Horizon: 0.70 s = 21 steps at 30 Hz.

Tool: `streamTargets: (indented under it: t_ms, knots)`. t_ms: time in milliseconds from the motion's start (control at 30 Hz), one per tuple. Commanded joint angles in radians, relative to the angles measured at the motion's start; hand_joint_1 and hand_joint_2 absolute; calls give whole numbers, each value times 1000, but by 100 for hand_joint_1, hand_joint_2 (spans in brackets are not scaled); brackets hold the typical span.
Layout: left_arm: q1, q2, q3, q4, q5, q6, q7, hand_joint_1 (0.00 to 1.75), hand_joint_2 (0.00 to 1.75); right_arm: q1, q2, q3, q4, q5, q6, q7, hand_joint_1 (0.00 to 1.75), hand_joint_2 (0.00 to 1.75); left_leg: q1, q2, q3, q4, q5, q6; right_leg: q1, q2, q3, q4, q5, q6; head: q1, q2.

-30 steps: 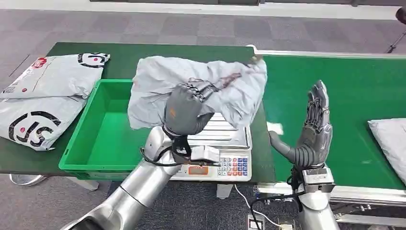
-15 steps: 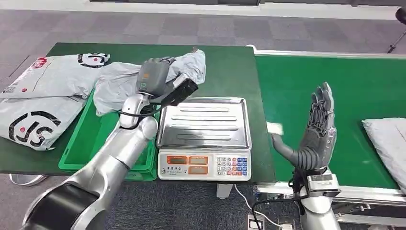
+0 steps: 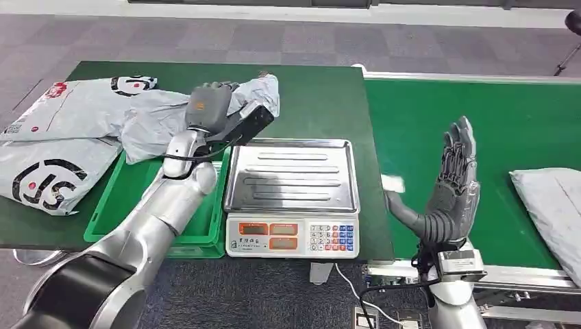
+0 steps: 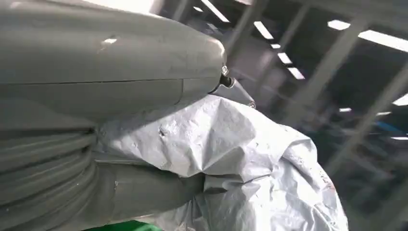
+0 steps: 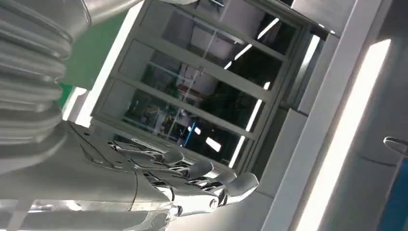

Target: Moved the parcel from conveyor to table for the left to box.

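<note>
Count running. Grey crumpled plastic mailer parcels: four in sight – one (image 3: 154,116) gripped in left hand (also close up in left wrist view (image 4: 250,163)), two printed ones stacked on dark green table at far left, upper (image 3: 68,106) and lower (image 3: 51,168), one plain (image 3: 551,205) on bright green conveyor belt (image 3: 438,110) at right edge. Green plastic bin (image 3: 120,205): one. Steel-topped weighing scale with keypad (image 3: 293,195): one. Small white paper slip on belt (image 3: 392,183): one. Silver robot hands: two, left (image 3: 209,106), right (image 3: 455,178).

Grey carpet-tile floor (image 3: 288,38); ceiling strip lights (image 4: 365,36); glazed partition (image 5: 202,96).
</note>
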State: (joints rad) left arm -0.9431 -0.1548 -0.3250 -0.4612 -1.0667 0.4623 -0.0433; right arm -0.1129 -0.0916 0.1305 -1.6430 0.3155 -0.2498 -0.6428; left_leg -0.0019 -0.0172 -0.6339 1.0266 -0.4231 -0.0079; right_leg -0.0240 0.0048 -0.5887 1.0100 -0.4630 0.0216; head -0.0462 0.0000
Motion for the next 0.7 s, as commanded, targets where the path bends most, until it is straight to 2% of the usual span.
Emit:
streamTargets:
  t_ms: [33,167,200,233,367,600,700]
  knots:
    - [-145,130,48,167,-73,-178,226,175,175,-54,-1,67,34,14,22,17,0,175,1,9,2,0,-1,-2,1,7,-1,0,1,-3,0,0]
    - [-155,158,53,184,-97,-280,298,175,175,-91,-20,70,58,11,24,26,0,175,1,5,1,0,0,-1,2,4,-1,0,1,-2,0,0]
    - [-184,149,54,262,-80,-437,289,175,175,-111,-20,75,78,13,26,39,0,175,2,7,2,-1,-1,-2,2,5,0,-1,1,-2,0,0]
    - [-168,146,38,224,-95,-719,312,175,175,-142,-8,76,115,11,28,43,0,175,2,5,1,0,-1,-1,2,4,-1,0,0,-2,0,0]
    - [-152,122,34,230,-102,-764,329,175,175,-170,13,86,160,25,21,40,0,175,2,5,3,-1,0,-1,2,4,2,-1,1,-2,0,0]
    - [-129,131,47,238,-99,-836,353,175,175,-162,30,90,160,39,22,40,0,175,1,3,2,-1,0,-1,1,2,2,-1,0,-2,0,0]
    - [-101,133,54,238,-96,-859,324,175,175,-172,37,93,179,46,25,38,0,175,1,6,4,-3,0,-2,2,4,3,-3,1,-3,0,0]
